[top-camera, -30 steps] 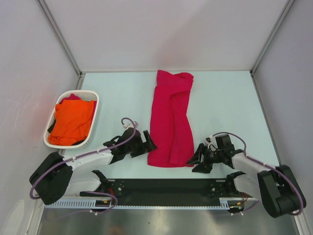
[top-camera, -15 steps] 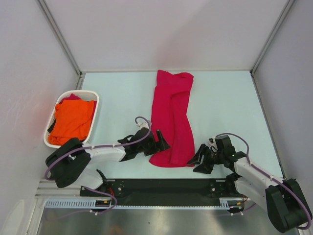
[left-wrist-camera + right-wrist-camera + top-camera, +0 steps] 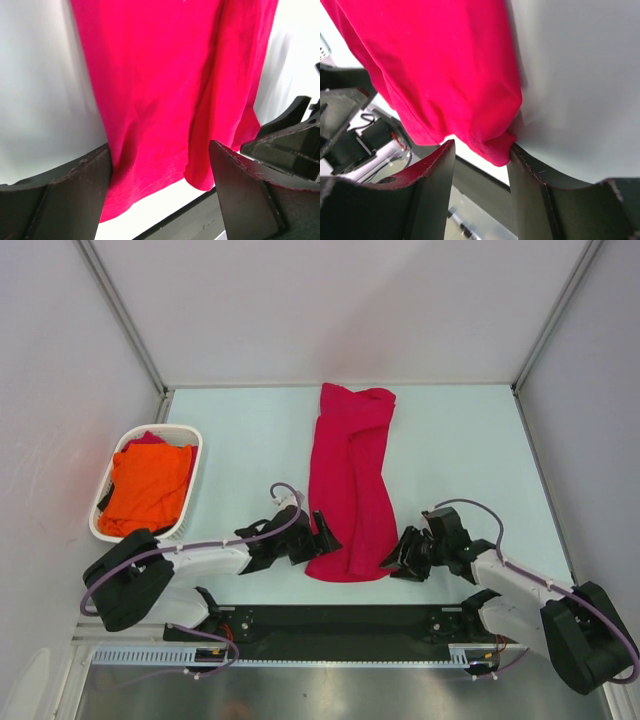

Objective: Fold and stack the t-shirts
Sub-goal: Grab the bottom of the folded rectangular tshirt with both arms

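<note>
Left gripper (image 3: pixel 322 540) reads released, with its fingers straddling the near left hem of the crimson t-shirt (image 3: pixel 348 480). Right gripper (image 3: pixel 396 552) is unclenched around that shirt's near right corner. I see the orange t-shirt (image 3: pixel 148 492) in the basket (image 3: pixel 196 455), left of the crimson one.

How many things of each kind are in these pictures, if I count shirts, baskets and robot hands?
Shirts: 2 (red shirt, orange shirt)
Baskets: 1 (white basket)
Robot hands: 2 (left hand, right hand)
Total: 5
Other cloth in the basket is too hidden to count.
</note>
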Robot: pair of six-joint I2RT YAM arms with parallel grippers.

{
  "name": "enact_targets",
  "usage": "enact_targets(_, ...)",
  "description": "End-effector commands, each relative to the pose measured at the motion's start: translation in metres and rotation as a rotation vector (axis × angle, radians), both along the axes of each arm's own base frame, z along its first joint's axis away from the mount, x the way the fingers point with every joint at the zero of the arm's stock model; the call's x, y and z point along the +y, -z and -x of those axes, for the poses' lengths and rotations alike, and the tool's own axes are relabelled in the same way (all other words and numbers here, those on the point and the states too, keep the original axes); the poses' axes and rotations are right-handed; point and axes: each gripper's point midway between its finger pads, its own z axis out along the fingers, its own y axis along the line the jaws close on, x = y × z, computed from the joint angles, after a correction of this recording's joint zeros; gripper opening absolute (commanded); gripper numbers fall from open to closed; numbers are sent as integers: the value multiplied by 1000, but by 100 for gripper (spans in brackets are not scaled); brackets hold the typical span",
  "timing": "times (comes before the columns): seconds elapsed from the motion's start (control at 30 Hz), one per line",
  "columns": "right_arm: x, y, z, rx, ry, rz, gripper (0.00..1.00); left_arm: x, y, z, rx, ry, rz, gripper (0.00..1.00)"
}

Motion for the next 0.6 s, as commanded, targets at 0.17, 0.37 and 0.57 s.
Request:
enact_targets(0.17,-39,54,0,17,41,311,0,104,84,79,287,21,-422,50)
enact_targets(0.37,-29,51,0,18,1,310,0,100,78,75,281,19,-413,0)
enact_targets(0.57,-28,13,-18,-118,6,334,0,98,38,52,164,-18,-410,0)
